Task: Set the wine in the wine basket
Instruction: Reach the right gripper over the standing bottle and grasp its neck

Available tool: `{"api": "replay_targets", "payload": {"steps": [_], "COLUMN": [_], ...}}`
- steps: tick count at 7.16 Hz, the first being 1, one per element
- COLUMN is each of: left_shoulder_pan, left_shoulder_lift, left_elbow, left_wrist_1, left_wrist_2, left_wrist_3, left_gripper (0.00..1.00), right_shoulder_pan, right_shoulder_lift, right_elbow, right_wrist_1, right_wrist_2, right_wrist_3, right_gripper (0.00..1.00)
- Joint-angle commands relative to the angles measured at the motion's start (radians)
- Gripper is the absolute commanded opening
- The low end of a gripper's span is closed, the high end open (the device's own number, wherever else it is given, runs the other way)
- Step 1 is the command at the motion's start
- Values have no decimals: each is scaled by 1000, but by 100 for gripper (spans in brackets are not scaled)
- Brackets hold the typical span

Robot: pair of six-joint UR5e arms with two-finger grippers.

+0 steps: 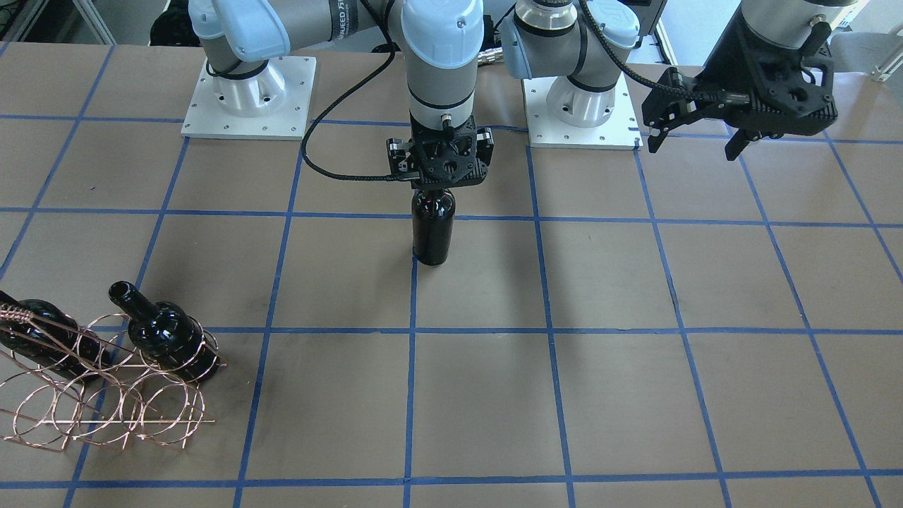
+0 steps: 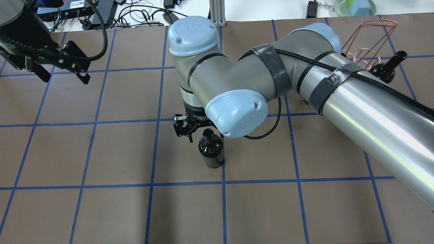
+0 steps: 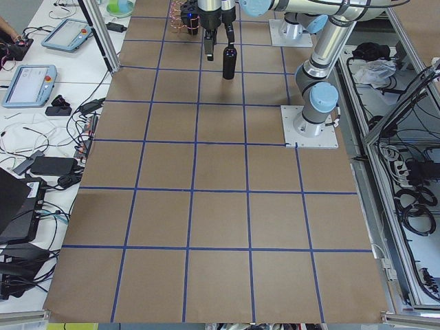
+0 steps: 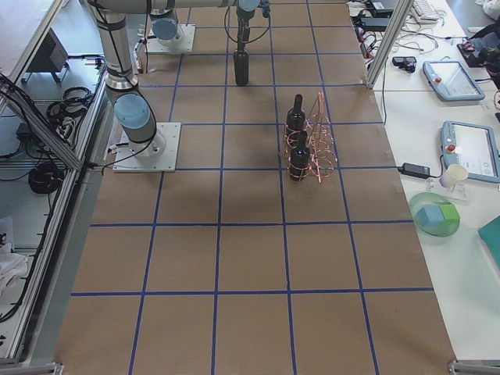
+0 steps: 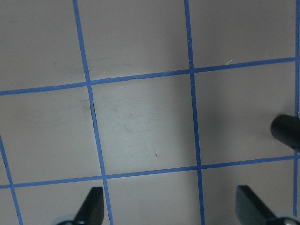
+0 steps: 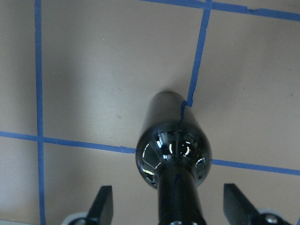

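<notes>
A near-black wine bottle (image 1: 432, 236) stands upright on the table's middle, also seen in the overhead view (image 2: 211, 152). My right gripper (image 1: 441, 185) is straight above it. In the right wrist view the gripper (image 6: 169, 202) is open, with one finger on each side of the bottle's neck (image 6: 177, 197) and a gap on both sides. My left gripper (image 1: 693, 148) hangs open and empty above the table, far from the bottle; it is open over bare table in its wrist view (image 5: 171, 204). The copper wire wine basket (image 1: 106, 406) lies on my right side of the table.
Two other dark bottles (image 1: 166, 335) (image 1: 39, 339) lie in the basket's rings. In the overhead view my right arm hides most of the basket (image 2: 369, 40). A dark round object (image 5: 286, 132) shows at the left wrist view's right edge. Both arm bases (image 1: 247, 106) stand at the table's robot-side edge.
</notes>
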State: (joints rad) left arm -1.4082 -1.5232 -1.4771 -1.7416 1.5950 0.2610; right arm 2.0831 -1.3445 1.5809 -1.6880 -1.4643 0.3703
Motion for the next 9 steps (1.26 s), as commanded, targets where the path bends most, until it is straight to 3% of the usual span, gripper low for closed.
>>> {"api": "replay_targets", "payload": {"steps": [1, 2, 3, 4, 6, 7, 9], "left_shoulder_pan": [2, 0, 0, 0, 2, 0, 0], "left_shoulder_lift": [0, 0, 0, 2, 0, 0, 2], "left_elbow": [0, 0, 0, 0, 0, 0, 0], "left_wrist_1": [0, -1, -1, -1, 0, 0, -3], "left_wrist_2": [0, 0, 0, 0, -1, -1, 0], "left_wrist_3": [0, 0, 0, 0, 0, -2, -2], "left_gripper": [100, 100, 100, 100, 100, 100, 100], "right_shoulder_pan": [0, 0, 0, 2, 2, 2, 2], "right_shoulder_lift": [7, 7, 7, 7, 7, 7, 7], "right_elbow": [1, 2, 4, 8, 8, 7, 7], "right_wrist_1": [2, 4, 8, 14, 16, 16, 19], "right_wrist_2": [4, 4, 2, 1, 1, 2, -1], "right_wrist_3": [1, 1, 2, 9, 13, 13, 3], "right_gripper": [78, 77, 69, 53, 54, 49, 10]}}
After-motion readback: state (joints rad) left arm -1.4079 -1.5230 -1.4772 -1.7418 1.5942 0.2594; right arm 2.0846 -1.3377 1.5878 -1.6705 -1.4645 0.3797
